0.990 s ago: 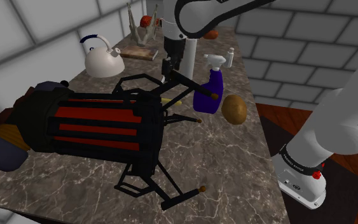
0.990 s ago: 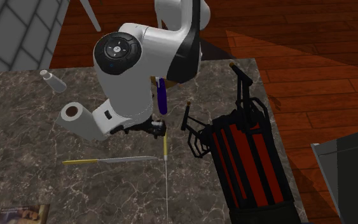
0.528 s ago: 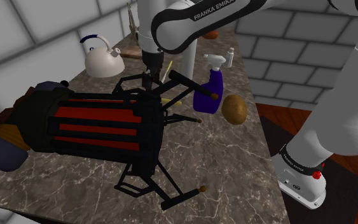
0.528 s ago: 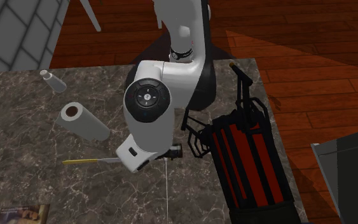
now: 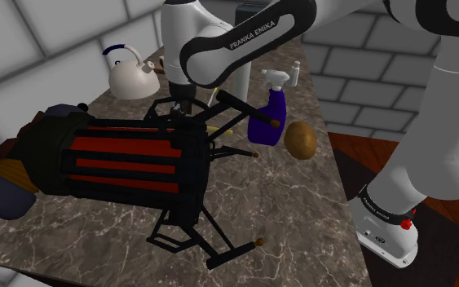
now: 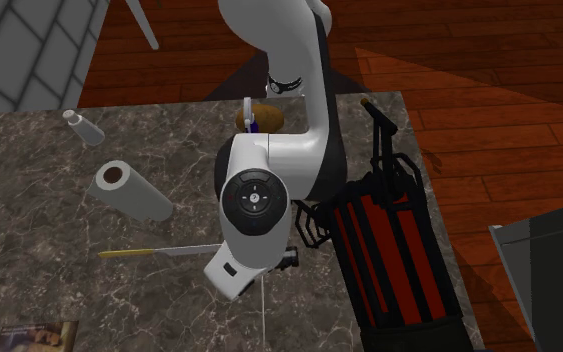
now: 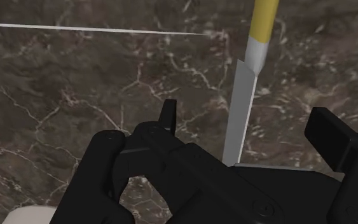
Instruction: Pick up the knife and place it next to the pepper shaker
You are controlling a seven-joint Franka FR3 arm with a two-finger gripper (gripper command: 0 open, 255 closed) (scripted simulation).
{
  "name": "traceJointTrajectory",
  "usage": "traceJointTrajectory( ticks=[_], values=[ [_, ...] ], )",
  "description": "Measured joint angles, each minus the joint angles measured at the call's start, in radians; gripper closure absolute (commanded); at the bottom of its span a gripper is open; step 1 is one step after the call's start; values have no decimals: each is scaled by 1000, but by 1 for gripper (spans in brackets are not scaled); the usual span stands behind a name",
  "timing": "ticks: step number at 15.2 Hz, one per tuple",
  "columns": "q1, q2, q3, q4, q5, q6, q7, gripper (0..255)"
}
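Jaws of gripper [image 7: 247, 119] spread apart, gripping nothing; yellow-handled knife [image 7: 241, 105] lies flat between them on dark marbled counter [image 7: 75, 83].

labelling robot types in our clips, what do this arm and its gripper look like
The arm has glossy white rounded links with dark joints. A dark band carries white FRANKA EMIKA lettering, repeated on the base ring, which has small red marks beside it. A round dark cap covers one joint. The gripper is all black, with two blocky fingers.
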Motion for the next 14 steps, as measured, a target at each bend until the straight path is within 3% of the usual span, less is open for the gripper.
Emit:
traceJointTrajectory(
  ticks=[9,10,14],
  values=[
    [3,28,-5,-9,-12,36,7,0],
    [3,28,-5,-9,-12,36,7,255],
    [3,28,-5,-9,-12,36,7,255]
  ],
)
